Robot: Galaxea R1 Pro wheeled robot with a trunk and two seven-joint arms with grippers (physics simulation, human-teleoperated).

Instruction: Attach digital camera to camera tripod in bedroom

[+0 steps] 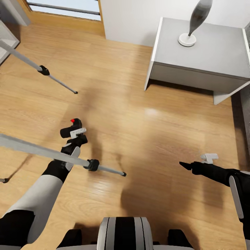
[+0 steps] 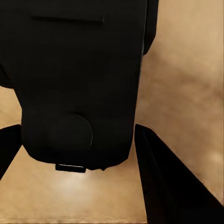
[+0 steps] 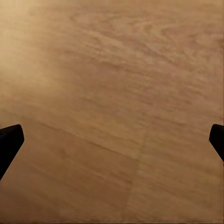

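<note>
The digital camera [image 1: 70,131], small and black with a red button on top, is held above the wood floor by my left gripper [image 1: 75,138], which is shut on it. In the left wrist view the camera's black body [image 2: 79,79] sits between the two dark fingers [image 2: 161,177]. Two silver legs of the camera tripod [image 1: 41,150] with black joints slant across the left of the head view, one passing just in front of my left forearm. The tripod's head is out of view. My right gripper [image 1: 185,165] hangs open and empty over bare floor at the right, fingertips [image 3: 9,140] wide apart.
A grey nightstand [image 1: 205,66] with a white lamp base [image 1: 187,39] stands at the back right against the white wall. A window frame [image 1: 62,7] runs along the back left. A light wood floor [image 1: 146,114] lies between the tripod legs and the nightstand.
</note>
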